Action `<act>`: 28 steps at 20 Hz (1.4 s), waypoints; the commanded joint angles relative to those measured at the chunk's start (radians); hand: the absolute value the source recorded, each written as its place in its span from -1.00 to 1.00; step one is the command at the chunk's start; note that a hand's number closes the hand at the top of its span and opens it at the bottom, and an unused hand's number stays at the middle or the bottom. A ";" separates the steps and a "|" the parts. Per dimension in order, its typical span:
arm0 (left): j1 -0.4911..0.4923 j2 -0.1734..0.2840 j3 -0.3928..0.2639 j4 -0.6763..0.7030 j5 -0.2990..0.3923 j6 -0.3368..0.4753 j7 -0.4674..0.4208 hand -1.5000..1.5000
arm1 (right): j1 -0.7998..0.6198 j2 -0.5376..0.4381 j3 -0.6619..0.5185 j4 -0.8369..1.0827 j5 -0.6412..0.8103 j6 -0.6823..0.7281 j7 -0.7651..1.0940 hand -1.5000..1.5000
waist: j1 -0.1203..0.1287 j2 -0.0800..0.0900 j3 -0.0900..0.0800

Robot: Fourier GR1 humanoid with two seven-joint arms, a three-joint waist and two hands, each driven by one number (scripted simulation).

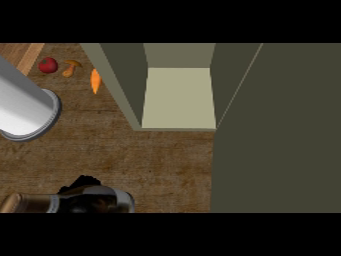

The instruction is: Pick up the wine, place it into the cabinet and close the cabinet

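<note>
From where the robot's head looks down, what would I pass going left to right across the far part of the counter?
Red fruit → brown mushroom → orange carrot-like piece → the open cabinet with its pale shelf → the cabinet's wide dark door. The big grey cylinder is left out, since it overlaps the left side.

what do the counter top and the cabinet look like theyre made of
Counter top: looks like wood, brown with fine grain streaks and a matte finish. Cabinet: seems to be painted board, flat olive-grey walls with a paler inner shelf, no grain or shine visible; the actual material under the colour cannot be told.
</note>
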 commanded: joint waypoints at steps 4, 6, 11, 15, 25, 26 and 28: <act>0.041 -0.011 -0.094 -0.342 0.070 0.143 0.244 1.00 | -0.010 0.028 0.062 0.001 0.054 -0.021 0.012 -1.00 | -0.004 0.002 -0.001; -0.034 -0.011 -0.123 -0.358 0.053 0.242 0.254 1.00 | 0.057 0.014 0.018 -0.009 0.003 0.025 -0.036 -1.00 | -0.011 0.002 -0.001; -0.074 -0.011 -0.183 -0.446 0.062 0.357 0.373 1.00 | -0.006 0.010 0.005 -0.009 0.004 -0.016 0.001 -1.00 | -0.008 0.002 -0.001; -0.265 -0.011 -0.238 -0.336 0.064 0.501 0.371 1.00 | 0.029 -0.015 -0.008 -0.103 -0.078 -0.017 0.090 -1.00 | -0.016 0.002 -0.002; -0.536 -0.011 -0.224 -0.155 -0.022 0.656 0.388 1.00 | 0.034 0.012 -0.018 0.034 -0.009 0.030 -0.067 -1.00 | -0.014 0.003 -0.001; -0.442 -0.011 -0.250 -0.196 -0.046 0.622 0.356 1.00 | -0.015 0.009 0.020 0.010 0.004 -0.009 0.007 -1.00 | -0.010 0.002 -0.002; -0.603 -0.011 -0.265 -0.063 -0.020 0.716 0.350 1.00 | 0.035 -0.006 -0.006 -0.054 -0.052 0.006 0.036 -1.00 | -0.019 0.003 -0.002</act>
